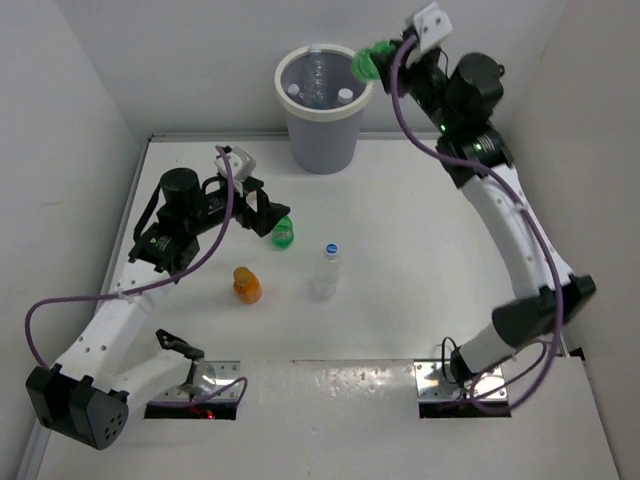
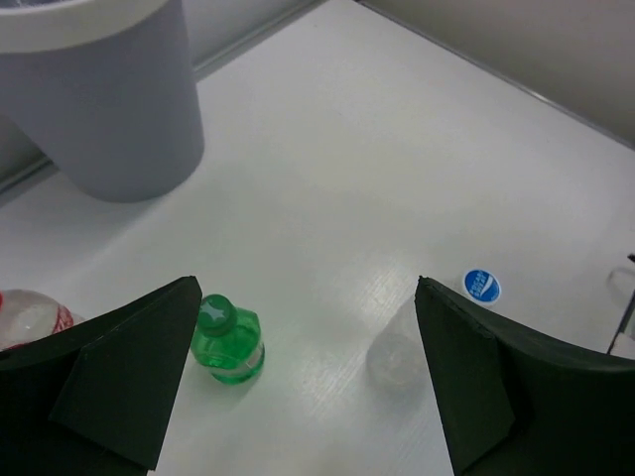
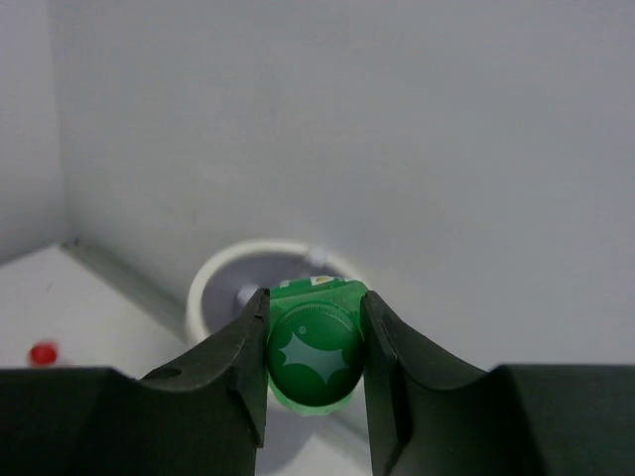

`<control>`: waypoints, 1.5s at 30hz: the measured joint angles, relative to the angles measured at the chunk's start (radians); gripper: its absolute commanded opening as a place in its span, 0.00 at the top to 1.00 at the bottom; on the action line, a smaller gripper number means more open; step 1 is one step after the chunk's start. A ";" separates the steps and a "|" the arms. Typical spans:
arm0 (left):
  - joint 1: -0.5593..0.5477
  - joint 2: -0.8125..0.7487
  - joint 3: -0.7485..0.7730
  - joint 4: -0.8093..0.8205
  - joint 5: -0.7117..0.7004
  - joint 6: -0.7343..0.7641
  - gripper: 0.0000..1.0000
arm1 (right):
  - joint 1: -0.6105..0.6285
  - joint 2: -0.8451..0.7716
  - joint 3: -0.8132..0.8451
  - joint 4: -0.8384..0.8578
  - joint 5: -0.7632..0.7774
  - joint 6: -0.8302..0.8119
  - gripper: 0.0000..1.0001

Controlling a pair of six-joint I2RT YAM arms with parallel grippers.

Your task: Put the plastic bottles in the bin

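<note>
My right gripper (image 1: 372,62) is shut on a green bottle (image 3: 315,355) and holds it over the right rim of the grey bin (image 1: 322,140). The bin's rim (image 3: 213,283) shows behind the bottle in the right wrist view. Clear bottles (image 1: 318,78) lie inside the bin. My left gripper (image 1: 268,212) is open and empty, just left of a second green bottle (image 1: 284,232), which stands by its left finger (image 2: 119,382). This bottle (image 2: 228,339) is upright. A clear blue-capped bottle (image 1: 326,270) and a squat orange bottle (image 1: 246,284) stand on the table. A red-capped clear bottle (image 2: 25,319) shows at the left edge.
White walls close the table on the left, back and right. The bin (image 2: 109,109) stands at the back middle against the wall. The blue cap (image 2: 481,286) and clear body of the upright bottle lie near my left gripper's right finger (image 2: 496,387).
</note>
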 measured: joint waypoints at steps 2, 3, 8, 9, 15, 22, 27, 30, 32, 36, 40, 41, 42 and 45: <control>-0.018 0.000 -0.022 -0.004 0.001 0.012 0.04 | 0.000 0.138 0.141 0.056 0.016 -0.001 1.00; -0.028 0.000 -0.031 -0.006 0.000 0.018 0.04 | 0.000 0.208 0.206 0.077 0.024 0.000 0.99; -0.067 0.000 -0.055 -0.029 -0.018 0.055 0.04 | -0.002 0.496 0.378 0.178 0.068 -0.004 0.99; -0.074 0.000 -0.055 -0.032 -0.021 0.064 0.04 | -0.002 0.538 0.379 0.192 0.073 -0.007 0.99; -0.118 0.016 -0.055 -0.052 -0.038 0.086 0.00 | -0.008 0.782 0.412 0.286 0.112 -0.035 0.54; -0.172 0.033 -0.055 -0.057 -0.070 0.123 0.00 | -0.009 0.796 0.401 0.288 0.134 -0.011 0.08; -0.213 0.075 -0.055 -0.076 -0.005 0.229 0.00 | -0.010 0.581 0.283 0.208 0.100 0.060 0.06; -0.233 0.080 -0.055 -0.094 0.059 0.301 0.00 | -0.018 0.389 0.198 0.153 0.065 0.110 0.06; -0.246 0.084 -0.055 -0.096 0.094 0.341 0.00 | -0.029 0.263 0.154 0.136 0.037 0.148 0.06; -0.274 0.118 -0.055 -0.095 0.140 0.399 0.00 | -0.101 0.004 -0.020 0.088 -0.019 0.192 0.06; -0.306 0.162 -0.056 -0.079 0.155 0.426 0.00 | -0.202 -0.190 -0.229 0.019 -0.058 0.205 0.06; -0.315 0.173 -0.056 -0.072 0.158 0.433 0.00 | -0.224 -0.226 -0.277 -0.002 -0.064 0.210 0.06; -0.325 0.187 -0.056 -0.065 0.159 0.437 0.00 | -0.247 -0.257 -0.327 -0.029 -0.075 0.214 0.06; -0.348 0.229 -0.056 -0.032 0.166 0.434 0.00 | -0.306 -0.325 -0.451 -0.109 -0.108 0.230 0.06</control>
